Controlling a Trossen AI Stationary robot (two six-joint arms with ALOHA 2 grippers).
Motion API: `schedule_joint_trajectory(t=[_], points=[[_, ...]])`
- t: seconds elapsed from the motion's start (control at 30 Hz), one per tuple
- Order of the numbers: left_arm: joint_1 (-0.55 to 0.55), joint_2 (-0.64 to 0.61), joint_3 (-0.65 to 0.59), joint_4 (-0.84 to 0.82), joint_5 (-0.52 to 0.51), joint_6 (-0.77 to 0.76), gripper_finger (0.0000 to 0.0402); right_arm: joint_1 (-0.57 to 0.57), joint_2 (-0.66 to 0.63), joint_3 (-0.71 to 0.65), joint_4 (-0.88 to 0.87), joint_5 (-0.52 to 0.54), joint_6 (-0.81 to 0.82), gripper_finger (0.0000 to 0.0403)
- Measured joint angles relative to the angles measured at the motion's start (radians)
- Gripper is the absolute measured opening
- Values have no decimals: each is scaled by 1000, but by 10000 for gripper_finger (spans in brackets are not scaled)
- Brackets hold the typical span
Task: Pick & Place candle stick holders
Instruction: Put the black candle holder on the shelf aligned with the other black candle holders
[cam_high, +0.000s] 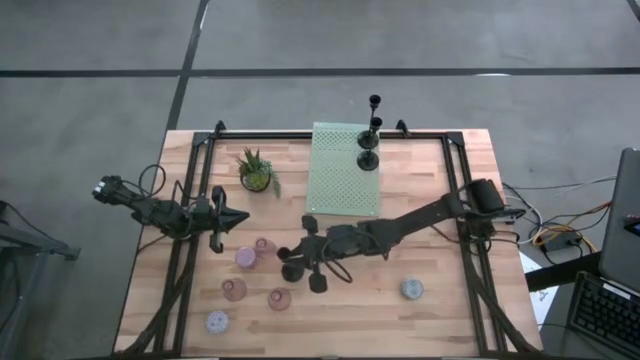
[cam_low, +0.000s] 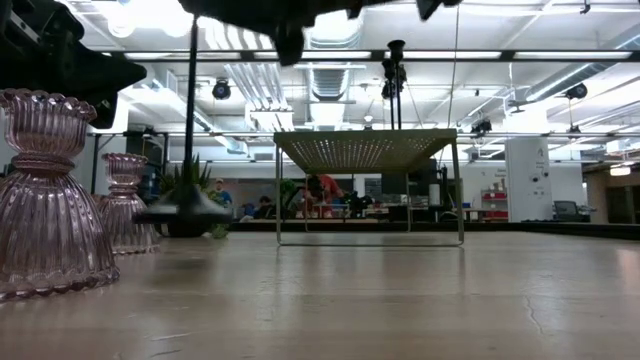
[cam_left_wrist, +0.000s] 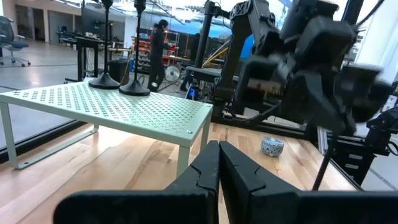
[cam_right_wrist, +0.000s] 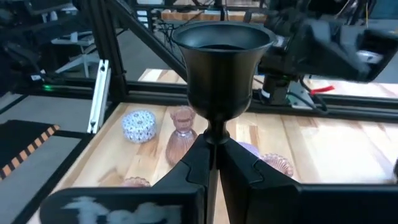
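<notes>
Seen from above, the right gripper (cam_high: 300, 262) sits just below the centre of the wooden surface (cam_high: 416, 191). What it carries is unclear there, but the right wrist view shows its jaws pinching the slim stem of a black candle holder (cam_right_wrist: 222, 68), cup upright. The left gripper (cam_high: 238, 221) waits at about 9 o'clock, and its wrist view shows its jaws pressed together on nothing. Two more black holders (cam_high: 369, 158) stand on the pale green perforated shelf (cam_high: 345, 170) at 12 o'clock. Pink holders (cam_high: 246, 257) and a pale patterned holder (cam_high: 217, 321) cluster toward 7 o'clock; another pale one (cam_high: 411, 289) lies at 5 o'clock. The potted plant (cam_high: 256, 172) stands at 10 o'clock.
</notes>
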Motion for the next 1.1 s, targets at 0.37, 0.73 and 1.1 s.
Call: schedule_joint_trajectory(t=[0.37,0.73,1.1], points=[[0,0,0,0,0,0,12,29,-214,-21,-211,-32,-24,14],[0,2,0,0,0,0,12,41,-495,-128,-387,103,-30,13],[0,5,0,0,0,0,12,12,-799,-319,-394,471,-14,13]])
